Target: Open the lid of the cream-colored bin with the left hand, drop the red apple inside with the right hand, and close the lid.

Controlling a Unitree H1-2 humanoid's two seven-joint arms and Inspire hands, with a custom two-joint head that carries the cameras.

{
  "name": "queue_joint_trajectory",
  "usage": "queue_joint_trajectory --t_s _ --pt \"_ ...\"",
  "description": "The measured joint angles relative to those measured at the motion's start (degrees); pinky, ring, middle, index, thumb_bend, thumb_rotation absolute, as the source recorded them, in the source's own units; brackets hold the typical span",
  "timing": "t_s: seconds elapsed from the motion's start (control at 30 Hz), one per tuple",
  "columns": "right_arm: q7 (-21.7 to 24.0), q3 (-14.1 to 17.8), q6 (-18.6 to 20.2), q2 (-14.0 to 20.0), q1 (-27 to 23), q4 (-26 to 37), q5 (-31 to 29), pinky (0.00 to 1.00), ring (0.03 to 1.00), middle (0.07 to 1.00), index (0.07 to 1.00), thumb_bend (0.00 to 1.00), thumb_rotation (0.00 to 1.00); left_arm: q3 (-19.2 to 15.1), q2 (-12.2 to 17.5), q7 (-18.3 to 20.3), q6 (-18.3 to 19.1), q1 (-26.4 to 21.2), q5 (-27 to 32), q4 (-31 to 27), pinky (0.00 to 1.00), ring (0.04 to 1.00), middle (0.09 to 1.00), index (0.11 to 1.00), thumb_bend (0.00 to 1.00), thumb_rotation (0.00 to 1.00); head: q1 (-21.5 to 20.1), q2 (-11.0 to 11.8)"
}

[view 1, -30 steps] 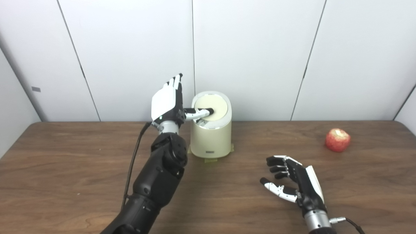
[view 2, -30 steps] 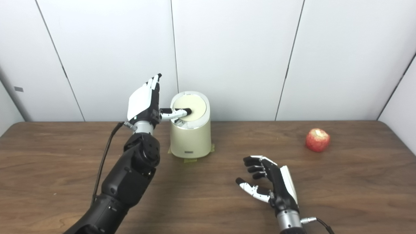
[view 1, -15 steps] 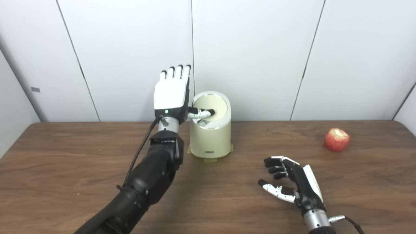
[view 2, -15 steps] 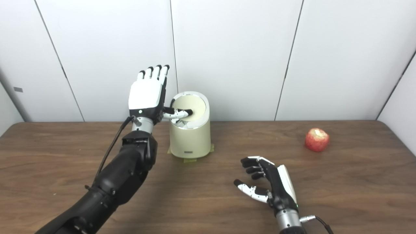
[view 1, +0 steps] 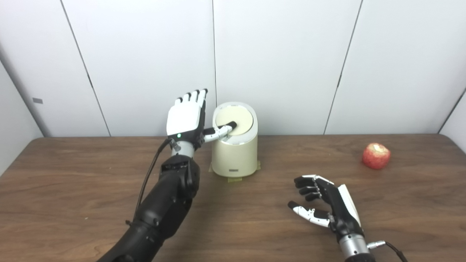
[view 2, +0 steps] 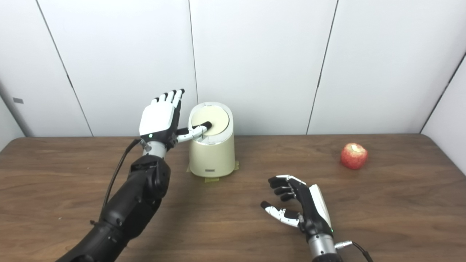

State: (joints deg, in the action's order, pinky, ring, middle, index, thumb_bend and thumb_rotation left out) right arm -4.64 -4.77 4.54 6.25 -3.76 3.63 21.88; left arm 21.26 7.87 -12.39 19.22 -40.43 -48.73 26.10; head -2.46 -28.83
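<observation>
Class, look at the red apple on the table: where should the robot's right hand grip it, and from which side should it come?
Grip the apple around its round middle, coming from its near left side, probably, where the open right hand already lies. It sits upright with its pale top up, nothing standing beside it, so fingers and thumb can close on opposite sides.

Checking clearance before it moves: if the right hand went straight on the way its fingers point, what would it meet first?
Nothing, as far as I can tell: the right hand points leftward over bare table; the bin stands farther back.
</observation>
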Motion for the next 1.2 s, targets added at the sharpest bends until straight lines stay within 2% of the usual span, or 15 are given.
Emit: queue_joint_trajectory --t_s 0.17,0.33,0.4,0.57,0.7,0.77,0.8,0.93,0.97,1.03,1.1,1.13,1.17,1.2 --pt "0.02 -0.28 0.24 0.32 -0.09 0.04 0.76 0.54 0.622 0.653 0.639 0.32 0.00 -2.02 -0.27 -1.47 -2.75 1.16 2.85 -0.95 1.00 1.000 1.000 1.000 0.75 1.00 -0.35 0.18" --pt "-0.18 -1.20 0.62 0.53 -0.40 0.16 3.01 0.52 0.611 0.646 0.630 0.31 0.00 -3.79 0.36 -1.31 -5.68 3.71 5.72 -5.86 1.00 1.000 1.000 1.000 0.71 1.00 -0.53 0.35" --pt "-0.21 -1.70 0.62 0.94 -0.55 0.15 4.20 0.51 0.611 0.648 0.635 0.31 0.00 -5.19 0.74 -1.25 -7.86 5.73 7.84 -7.69 1.00 1.000 1.000 1.000 0.64 1.00 -0.35 0.35" --pt "-0.20 -1.73 0.65 1.05 -0.61 0.16 4.95 0.52 0.616 0.656 0.641 0.32 0.00 -12.55 1.01 -0.62 -16.21 12.57 19.44 -10.68 0.97 1.000 1.000 1.000 0.44 1.00 0.17 0.44" --pt "-0.34 -1.20 0.38 1.08 -0.58 0.02 4.75 0.49 0.596 0.635 0.639 0.31 0.00 -15.95 1.14 -1.03 -23.54 18.25 24.98 -14.33 0.98 1.000 1.000 1.000 0.39 1.00 0.35 0.62" --pt "-0.83 -1.03 0.16 1.11 -0.59 -0.16 4.70 0.42 0.524 0.578 0.637 0.32 0.00 -16.97 1.22 -1.30 -26.87 20.38 26.42 -15.49 0.99 1.000 1.000 1.000 0.37 1.00 0.35 0.62" --pt "-0.98 -1.04 0.14 1.11 -0.60 -0.18 4.91 0.40 0.510 0.569 0.636 0.32 0.00 -17.41 1.32 -1.30 -27.68 21.39 26.95 -16.03 0.99 1.000 1.000 1.000 0.35 1.00 0.35 0.62" --pt "-2.34 -2.12 0.53 1.11 -0.60 -0.06 9.78 0.45 0.574 0.633 0.624 0.35 0.00 -18.36 2.18 -0.42 -30.85 25.66 28.90 -20.10 0.96 0.994 1.000 0.999 0.38 1.00 0.53 0.62" --pt "-2.52 -2.39 0.58 1.11 -0.57 0.05 10.99 0.43 0.555 0.631 0.623 0.35 0.00 -18.44 2.29 -0.27 -31.57 26.88 29.18 -21.43 0.94 0.983 0.997 0.993 0.37 1.00 0.53 0.62" --pt "-3.04 -2.61 0.61 1.14 -0.48 0.50 13.36 0.36 0.483 0.614 0.621 0.36 0.00 -18.55 2.27 0.17 -32.39 29.29 29.74 -23.40 0.91 0.962 0.979 0.971 0.31 1.00 0.35 0.62" --pt "-4.08 -2.71 0.49 1.39 -0.44 1.81 15.43 0.37 0.516 0.652 0.630 0.41 0.00 -18.70 2.43 1.11 -34.43 31.45 30.84 -24.25 0.89 0.946 0.961 0.951 0.24 1.00 0.18 0.53" --pt "-4.46 -2.76 0.38 1.73 -0.54 2.85 17.00 0.42 0.567 0.674 0.643 0.46 0.05 -18.77 2.59 1.54 -35.32 32.42 31.23 -24.24 0.89 0.943 0.957 0.944 0.22 0.99 0.18 0.53" --pt "-4.30 -2.89 0.62 2.45 -0.78 3.92 18.81 0.53 0.672 0.739 0.684 0.57 0.16 -18.87 2.78 1.89 -36.18 33.09 31.64 -24.24 0.88 0.939 0.951 0.936 0.21 0.97 0.09 0.53" --pt "-3.95 -2.94 0.83 3.42 -1.15 4.95 20.34 0.57 0.708 0.762 0.698 0.61 0.19 -19.04 2.97 2.20 -36.56 33.42 32.11 -24.28 0.88 0.937 0.949 0.933 0.20 0.96 0.09 0.53"
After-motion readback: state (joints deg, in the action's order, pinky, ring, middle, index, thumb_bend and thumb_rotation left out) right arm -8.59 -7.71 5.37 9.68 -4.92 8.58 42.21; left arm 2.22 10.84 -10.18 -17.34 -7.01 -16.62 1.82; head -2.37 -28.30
